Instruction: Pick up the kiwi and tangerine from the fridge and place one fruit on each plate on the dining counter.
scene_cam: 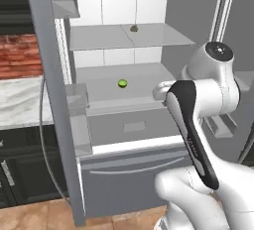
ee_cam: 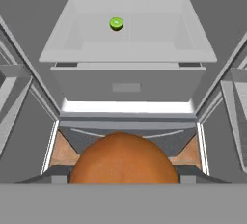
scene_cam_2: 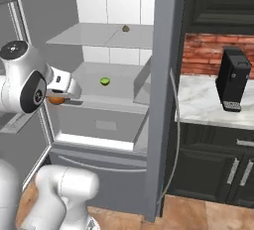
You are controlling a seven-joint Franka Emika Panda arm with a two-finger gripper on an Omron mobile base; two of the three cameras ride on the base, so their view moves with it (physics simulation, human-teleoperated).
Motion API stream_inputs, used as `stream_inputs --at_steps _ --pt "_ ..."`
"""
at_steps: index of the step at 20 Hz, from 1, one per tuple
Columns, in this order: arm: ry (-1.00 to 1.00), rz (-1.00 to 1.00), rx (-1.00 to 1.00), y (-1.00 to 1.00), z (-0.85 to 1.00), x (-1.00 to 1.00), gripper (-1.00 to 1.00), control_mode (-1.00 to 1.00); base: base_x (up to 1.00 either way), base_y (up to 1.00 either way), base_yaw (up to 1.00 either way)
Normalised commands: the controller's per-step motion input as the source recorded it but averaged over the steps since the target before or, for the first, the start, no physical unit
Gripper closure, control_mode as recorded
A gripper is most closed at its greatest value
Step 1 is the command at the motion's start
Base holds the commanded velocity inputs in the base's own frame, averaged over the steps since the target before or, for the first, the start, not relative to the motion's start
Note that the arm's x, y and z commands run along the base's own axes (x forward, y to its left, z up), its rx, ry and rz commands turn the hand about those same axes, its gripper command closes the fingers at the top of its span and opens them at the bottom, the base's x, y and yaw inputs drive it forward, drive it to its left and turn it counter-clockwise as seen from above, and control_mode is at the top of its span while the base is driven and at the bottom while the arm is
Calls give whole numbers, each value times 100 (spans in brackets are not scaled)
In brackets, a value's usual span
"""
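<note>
Tangerine [ee_cam: 124,159] gripped between closed jaws, out in front of the open fridge [scene_cam: 124,125]
Held at the end of the white arm, level with the lower shelf; seen as an orange patch under the gripper [scene_cam_2: 56,99] in the right base view. Kiwi [scene_cam: 122,83] resting alone on the lower glass shelf [scene_cam: 144,78], well back from the jaws. Small brown lump [scene_cam: 134,28] sitting on the shelf above
</note>
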Motion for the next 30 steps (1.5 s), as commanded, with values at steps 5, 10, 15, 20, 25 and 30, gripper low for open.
stream_inputs --at_steps 5,10,15,20,25,30 --pt "0 0 0 0 0 0 100 100 -87 50 26" --pt "0 0 0 0 0 0 100 100 -82 82 57" --pt "0 0 0 0 0 0 100 100 -49 91 76" --pt "0 0 0 0 0 0 100 100 -16 56 90" --pt "0 0 0 0 0 0 100 100 -9 23 93" --pt "0 0 0 0 0 0 100 100 -10 20 89"
